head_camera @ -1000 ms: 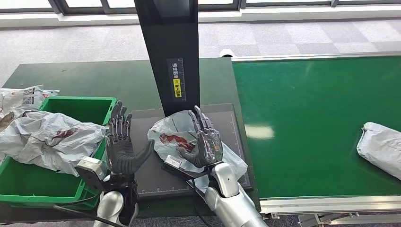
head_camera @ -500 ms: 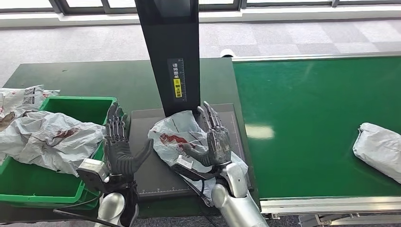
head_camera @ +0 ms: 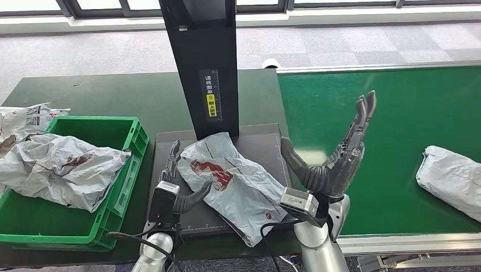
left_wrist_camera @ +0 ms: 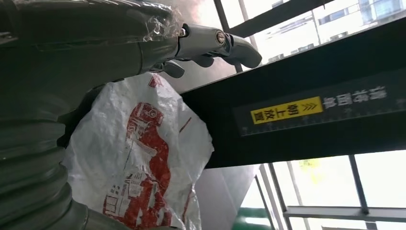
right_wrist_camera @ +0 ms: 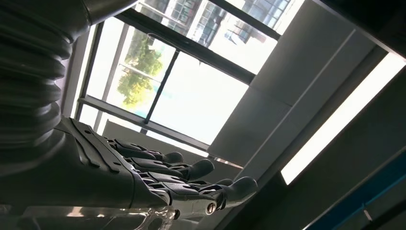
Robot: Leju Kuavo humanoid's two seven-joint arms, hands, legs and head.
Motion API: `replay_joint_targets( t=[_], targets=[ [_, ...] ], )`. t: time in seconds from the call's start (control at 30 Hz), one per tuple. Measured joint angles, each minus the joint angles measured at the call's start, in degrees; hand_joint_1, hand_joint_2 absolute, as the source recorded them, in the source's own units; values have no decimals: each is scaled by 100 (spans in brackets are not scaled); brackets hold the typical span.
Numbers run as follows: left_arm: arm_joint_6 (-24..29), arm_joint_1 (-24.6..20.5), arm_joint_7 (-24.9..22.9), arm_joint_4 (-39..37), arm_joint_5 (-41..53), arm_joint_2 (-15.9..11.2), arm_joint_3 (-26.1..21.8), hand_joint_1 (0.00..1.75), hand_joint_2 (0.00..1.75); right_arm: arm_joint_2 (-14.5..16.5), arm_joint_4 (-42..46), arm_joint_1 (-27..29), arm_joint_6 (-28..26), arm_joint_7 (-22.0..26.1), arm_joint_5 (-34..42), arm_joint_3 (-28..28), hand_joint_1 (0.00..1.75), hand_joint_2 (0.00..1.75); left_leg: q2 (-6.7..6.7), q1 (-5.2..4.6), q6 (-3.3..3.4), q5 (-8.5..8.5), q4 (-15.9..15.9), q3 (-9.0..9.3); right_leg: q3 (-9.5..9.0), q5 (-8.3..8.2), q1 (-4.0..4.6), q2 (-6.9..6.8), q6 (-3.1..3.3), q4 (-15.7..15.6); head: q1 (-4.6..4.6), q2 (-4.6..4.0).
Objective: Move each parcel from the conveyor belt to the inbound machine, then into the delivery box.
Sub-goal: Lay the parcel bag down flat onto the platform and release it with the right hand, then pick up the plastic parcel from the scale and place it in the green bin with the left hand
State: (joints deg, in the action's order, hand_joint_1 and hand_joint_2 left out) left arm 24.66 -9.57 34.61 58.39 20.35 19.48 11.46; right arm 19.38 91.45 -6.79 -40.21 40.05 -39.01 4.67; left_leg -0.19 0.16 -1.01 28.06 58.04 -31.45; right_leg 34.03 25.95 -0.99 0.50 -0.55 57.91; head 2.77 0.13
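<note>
From the head: a parcel (head_camera: 235, 184) lies on the scanner plate (head_camera: 266, 144); left hand (head_camera: 178, 190) spread at its edge, right hand (head_camera: 334, 161) spread, raised over the belt (head_camera: 397, 113). Left wrist: parcel (left_wrist_camera: 143, 158) close. Best slide fingers underneath before lifting toward the green box (head_camera: 74, 224).

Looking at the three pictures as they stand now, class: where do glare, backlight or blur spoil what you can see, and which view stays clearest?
Head view: evenly lit and sharp, with one pale glare patch on the conveyor belt. Left wrist view: bright windows behind leave the left hand dim, though the parcel reads well. Right wrist view: strong backlight from the windows turns the right hand into a dark shape.
</note>
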Motion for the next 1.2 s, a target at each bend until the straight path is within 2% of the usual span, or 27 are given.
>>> replay_joint_targets(
  t=[0.23, 0.6, 0.63, 0.67, 0.73, 0.77, 0.8, 1.0, 1.2],
  targets=[
    [238, -744, -170, -1580, -572, 120, 665, 0, 175, -15, 455, 35, 5, 1, 78, 123, 0, 175, 2, 1, 0, -1, 0, 0, -5, -7, 0, 1, 2, 0, 1, 0],
    [596, -1428, -957, -2809, -771, 221, 2107, 0, 175, -19, 467, 24, 10, -1, 262, 169, 0, 175, -5, 1, 0, -1, 0, -7, -5, -7, -2, -3, 2, 0, 1, 0],
    [630, -1469, -1014, -2871, -780, 223, 2256, 7, 175, -19, 459, 21, 11, -1, 292, 179, 0, 175, -5, 1, 0, -1, 0, -7, -5, -7, -2, -4, 2, 0, 1, 0],
    [654, -1506, -1065, -2927, -775, 224, 2394, 45, 175, -19, 453, 20, 11, -1, 308, 185, 0, 175, -6, 2, 0, -1, 0, -7, -6, -7, -2, -5, 2, 0, 1, 0],
    [703, -1572, -1230, -3032, -689, 227, 2653, 132, 175, -19, 440, 17, 12, -2, 334, 190, 0, 175, -6, 2, 0, -1, 0, -7, -6, -7, -2, -5, 2, 0, 1, 0],
    [737, -1609, -1355, -3085, -602, 228, 2790, 169, 175, -19, 430, 15, 12, -2, 348, 193, 0, 175, -7, 2, 0, -1, 0, -7, -6, -7, -2, -6, 2, 0, 1, 0],
    [777, -1649, -1500, -3137, -493, 229, 2930, 175, 175, -19, 420, 13, 12, -3, 361, 198, 0, 175, -8, 2, 0, -1, 0, -7, -7, -7, -2, -7, 2, 0, 1, 0],
    [943, -1923, -2679, -3378, 423, 235, 3850, 175, 175, -19, 394, 1, 12, -3, 413, 243, 0, 175, -18, 4, 1, -2, -1, 0, -21, -5, -2, -18, 1, 0, 1, 0],
    [858, -2127, -3306, -3445, 942, 240, 4604, 175, 175, -19, 370, -4, 12, -3, 422, 268, 0, 175, -22, 5, 3, -1, -1, 14, -40, -2, -3, -22, -2, 0, 2, 0]
  ],
)
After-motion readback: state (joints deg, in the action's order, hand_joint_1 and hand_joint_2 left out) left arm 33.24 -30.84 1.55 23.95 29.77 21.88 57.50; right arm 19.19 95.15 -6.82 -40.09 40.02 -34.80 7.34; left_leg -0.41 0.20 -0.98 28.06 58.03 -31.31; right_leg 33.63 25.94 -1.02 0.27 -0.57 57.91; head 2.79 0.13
